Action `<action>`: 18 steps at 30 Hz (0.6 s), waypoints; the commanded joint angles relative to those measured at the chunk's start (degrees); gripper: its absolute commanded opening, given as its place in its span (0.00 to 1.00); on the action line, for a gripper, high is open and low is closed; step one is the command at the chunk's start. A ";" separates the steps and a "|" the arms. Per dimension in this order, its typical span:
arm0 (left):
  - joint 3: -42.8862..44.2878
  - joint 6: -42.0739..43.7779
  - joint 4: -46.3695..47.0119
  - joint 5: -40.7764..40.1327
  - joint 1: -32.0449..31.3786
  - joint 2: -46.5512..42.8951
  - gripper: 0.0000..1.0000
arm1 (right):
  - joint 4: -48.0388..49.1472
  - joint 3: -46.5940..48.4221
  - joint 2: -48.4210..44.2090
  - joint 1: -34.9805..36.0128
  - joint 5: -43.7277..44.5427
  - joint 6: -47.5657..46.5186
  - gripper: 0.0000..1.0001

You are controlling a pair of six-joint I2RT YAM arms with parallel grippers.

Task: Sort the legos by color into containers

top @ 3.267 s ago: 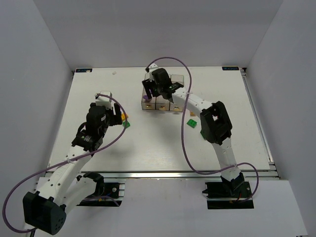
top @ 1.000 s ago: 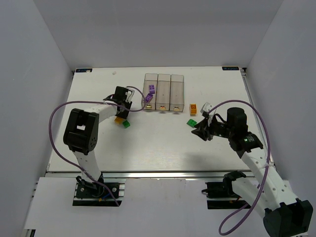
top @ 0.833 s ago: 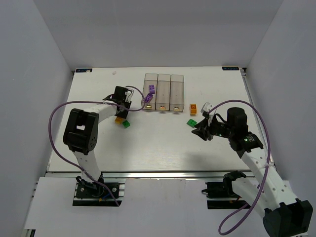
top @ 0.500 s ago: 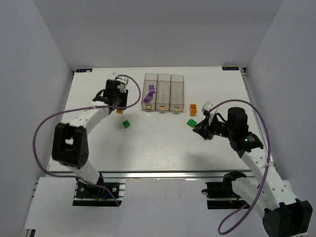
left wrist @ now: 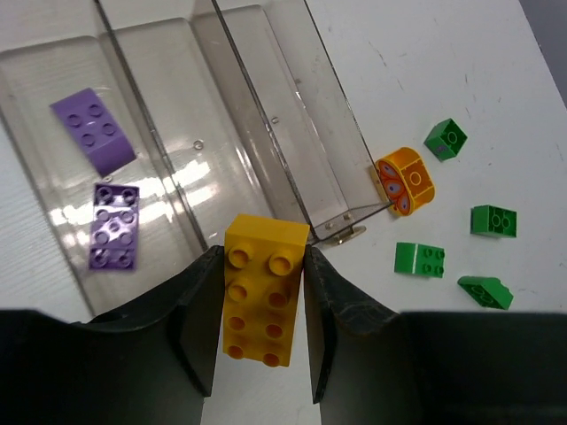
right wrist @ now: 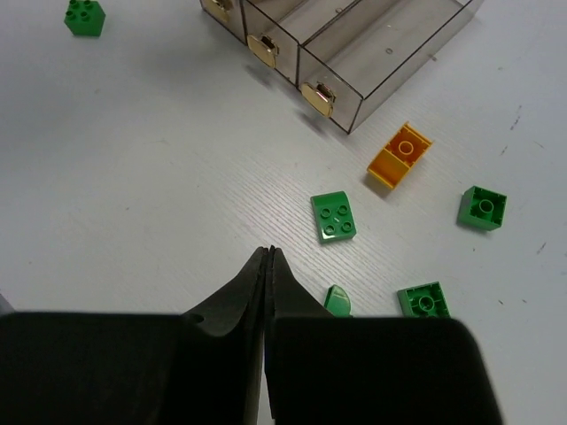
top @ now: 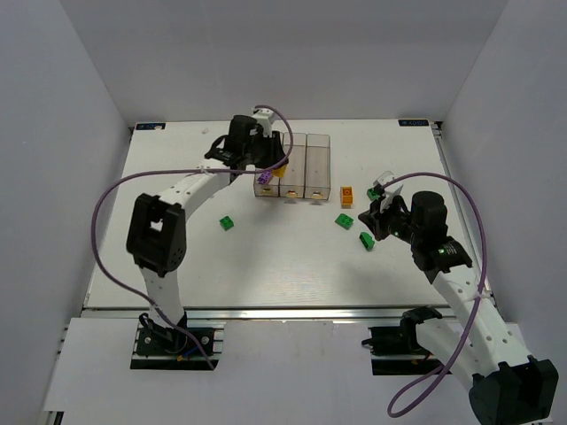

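Hanging above the tagged end of the containers (left wrist: 266, 133), the left fingers (left wrist: 199, 301) pinch a yellow brick (left wrist: 261, 301) by its two long sides, with the studs facing the wrist camera. In the left wrist view the brick lines up with the middle bin of the three; whether it is over the opening or just short of the end wall cannot be told. The left bin holds two purple bricks (left wrist: 89, 130), lying flat and slightly apart. The middle and right bins show no bricks. A yellowish tag (left wrist: 345, 232) is fixed to the near end of the right bin. An orange brick (right wrist: 399, 159) lies on the bench (top: 266, 266) just beside that end. Several green bricks (right wrist: 335, 217) lie scattered on the bench to the right of the containers, and one more green brick (top: 227, 223) lies to their left, well apart. The right fingers (right wrist: 252, 292) are pressed together with nothing between them. They hang over the bench among the scattered green bricks, and a curved green piece (right wrist: 337, 301) lies just beside their tips.
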 commanded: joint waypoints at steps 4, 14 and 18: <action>13.14 -3.27 -1.85 -4.45 -2.93 8.98 0.11 | 3.14 -0.47 -0.75 -0.79 2.17 1.44 0.00; 23.45 -3.45 -7.74 -10.34 -5.13 18.85 0.50 | 3.05 -0.56 -0.40 -1.14 1.74 1.36 0.00; 24.59 -3.45 -8.70 -11.75 -5.13 19.03 0.62 | 3.14 -0.64 -0.05 -1.57 1.39 1.18 0.06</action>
